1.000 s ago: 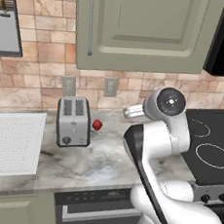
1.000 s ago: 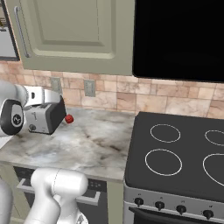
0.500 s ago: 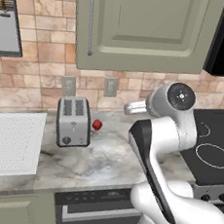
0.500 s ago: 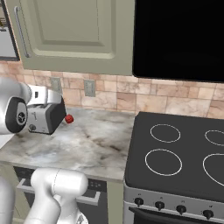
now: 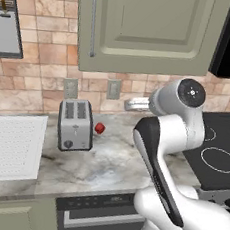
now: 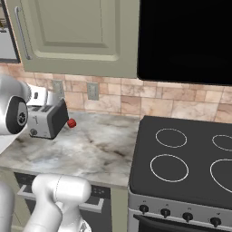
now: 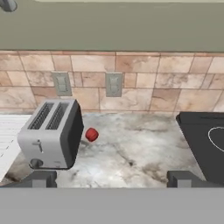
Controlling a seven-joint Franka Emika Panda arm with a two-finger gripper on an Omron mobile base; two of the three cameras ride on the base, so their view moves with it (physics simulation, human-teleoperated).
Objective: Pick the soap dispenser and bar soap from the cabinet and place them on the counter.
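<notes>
The sage-green cabinet [image 5: 146,30] hangs on the wall with its door shut and its bar handle [image 5: 92,24] at the left; its underside [image 7: 109,26] runs along the top of the hand view. The soap dispenser and bar soap are hidden behind the door. The marbled counter [image 5: 107,161] lies below. My gripper [image 7: 111,179] is open and holds nothing. It hovers above the counter and faces the tiled back wall, well below the cabinet door. Its hand [image 5: 136,104] shows left of the arm's elbow.
A silver toaster [image 5: 76,124] stands at the counter's back left, with a small red ball [image 5: 100,129] beside it. The black stovetop [image 5: 218,153] lies to the right and a white sink board [image 5: 10,146] to the left. Two wall outlets [image 7: 113,84] sit on the tiles.
The arm's elbow has risen and swung a little to the right, lifting the hand slightly. The gripper has stayed open and the cabinet door has stayed shut.
</notes>
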